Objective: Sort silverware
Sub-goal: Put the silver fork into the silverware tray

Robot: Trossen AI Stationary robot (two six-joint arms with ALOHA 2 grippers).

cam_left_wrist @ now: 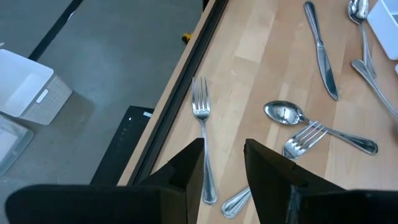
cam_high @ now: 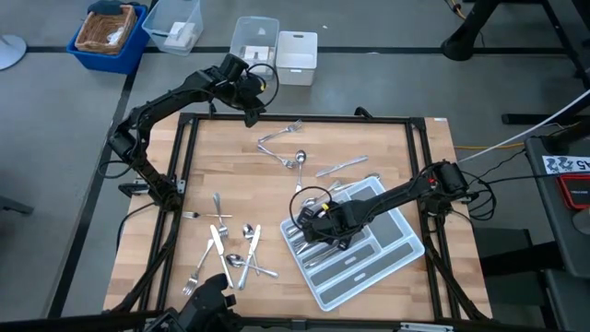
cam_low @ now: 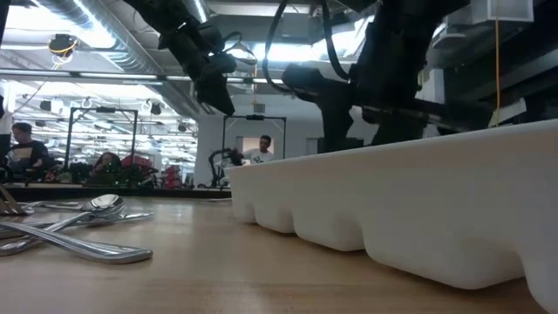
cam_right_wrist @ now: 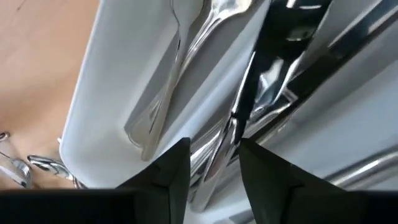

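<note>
Two arms are at work, and the right one is at the placing step. The right gripper [cam_high: 318,224] hangs low over the grey tray [cam_high: 392,254], at about the middle of the worktop [cam_high: 387,157]. In the right wrist view its fingers [cam_right_wrist: 168,168] stand apart with a gap between them, and a slim shiny piece lies in the compartment just below; I judge it was let go, but I cannot tell if it still touches a finger.

Most of the silverware [cam_high: 230,249] lies loose at about 7 o'clock, with a smaller group [cam_high: 293,148] near 12 o'clock. Some pieces are already in the tray.

The left gripper [cam_high: 253,112] hovers at the 12 o'clock edge. Its fingers [cam_left_wrist: 186,168] are partly open and empty, with a fork [cam_left_wrist: 202,130] lying between them below.

Next, I think the right arm must lift straight up out of the tray, and the left must go down on the fork handle and close.
</note>
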